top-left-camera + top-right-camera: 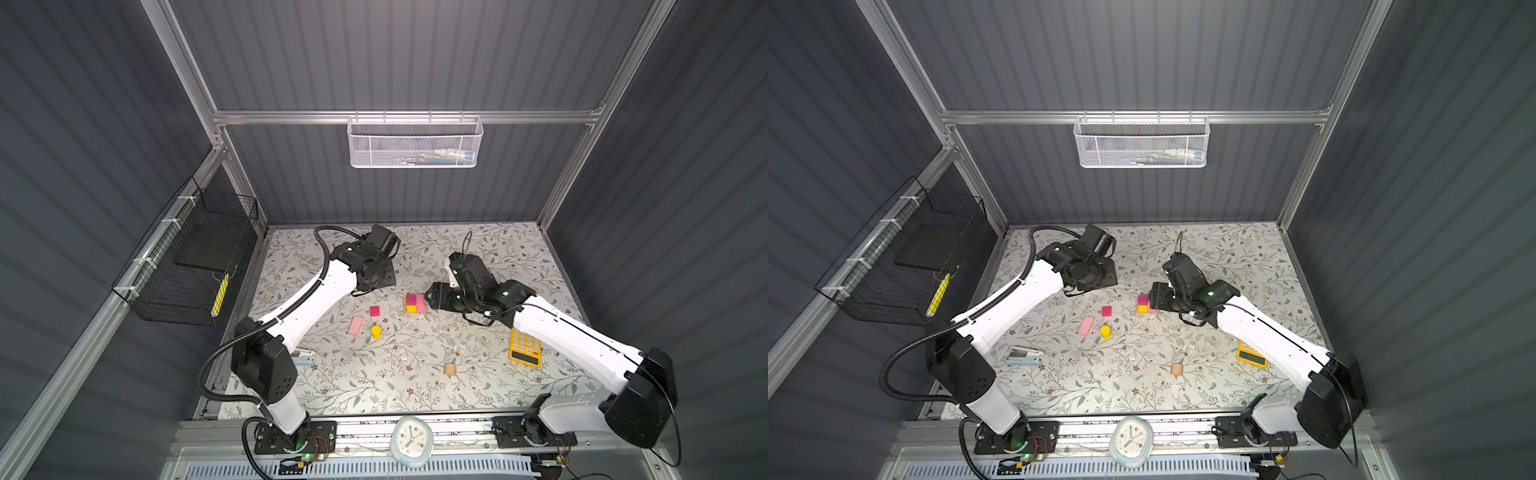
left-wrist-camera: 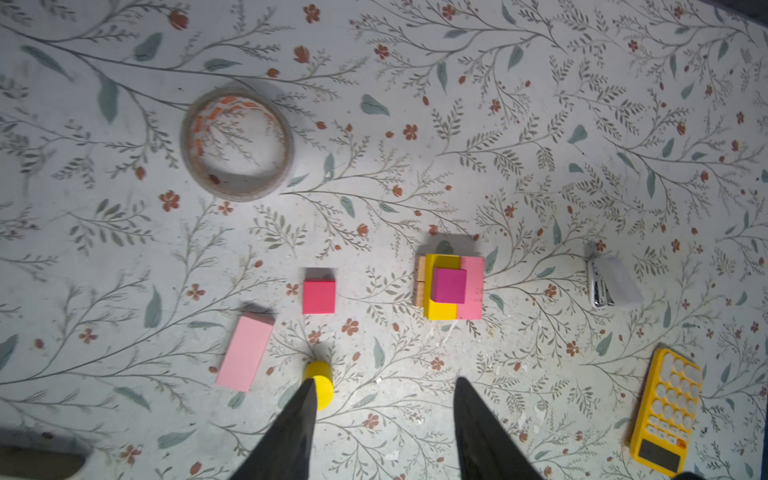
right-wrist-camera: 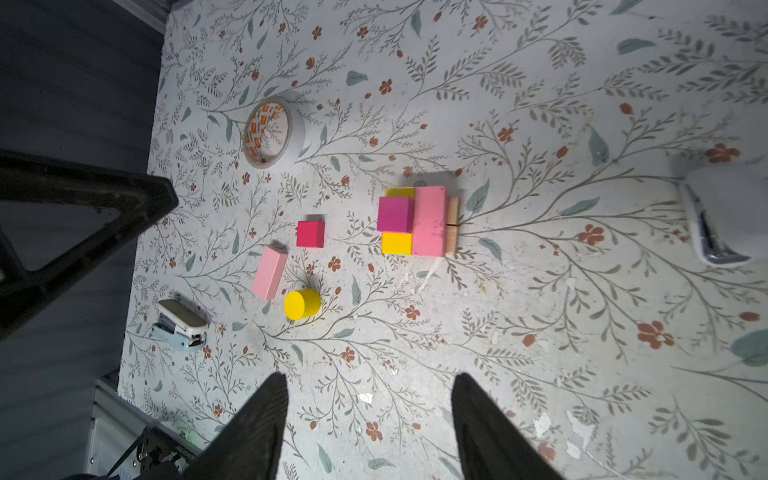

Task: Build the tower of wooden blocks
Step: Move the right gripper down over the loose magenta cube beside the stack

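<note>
The tower stands mid-table: tan bars below, a yellow and a pink bar on them, a magenta cube on top. Left of it lie loose wood blocks: a red cube, a pink bar and a yellow cylinder. A tan cylinder lies nearer the front. My left gripper hangs open and empty high above the table. My right gripper is open and empty, also high, beside the tower.
A tape roll lies behind the loose blocks. A yellow calculator sits at the right, a stapler at the left, and a white stapler-like object right of the tower. A clock rests on the front rail.
</note>
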### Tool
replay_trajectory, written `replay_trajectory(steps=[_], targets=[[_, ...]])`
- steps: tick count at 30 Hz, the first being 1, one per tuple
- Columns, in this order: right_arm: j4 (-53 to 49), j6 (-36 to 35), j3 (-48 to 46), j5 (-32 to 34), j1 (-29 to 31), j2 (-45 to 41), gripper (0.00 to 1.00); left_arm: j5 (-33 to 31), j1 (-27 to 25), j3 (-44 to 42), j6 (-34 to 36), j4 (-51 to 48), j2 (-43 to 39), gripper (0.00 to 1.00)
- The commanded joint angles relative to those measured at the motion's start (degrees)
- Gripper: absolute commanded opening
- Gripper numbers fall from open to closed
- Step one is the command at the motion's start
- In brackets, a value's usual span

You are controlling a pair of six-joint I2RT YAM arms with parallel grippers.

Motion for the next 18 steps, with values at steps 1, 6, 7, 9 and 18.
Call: replay_trajectory(steps=[1,6,7,9,18], targets=[[-2.7,-0.4,5.1,2.2,2.7,4.3,0.65,-2.3,1.0,-3.1,1.6,0.4,-3.6,0.57],[-5.8,-1.1,14.1,2.1,6.3,13.3,0.65,-2.4,4.8,-8.1,2.8,1.2,-9.3,0.61],[-5.9,-1.1,15.8,1.9,6.9,15.1,0.65,-2.4,5.6,-8.8,3.1,1.6,-10.5,0.62],[-6.5,-1.2,18.8,1.5,7.9,18.6,0.66,-2.3,6.7,-12.7,3.5,2.2,-12.4,0.63],[-10.9,-2.2,31.8,0.6,9.7,33.3,0.67,-3.1,9.5,-20.8,5.2,4.1,-18.3,0.70]])
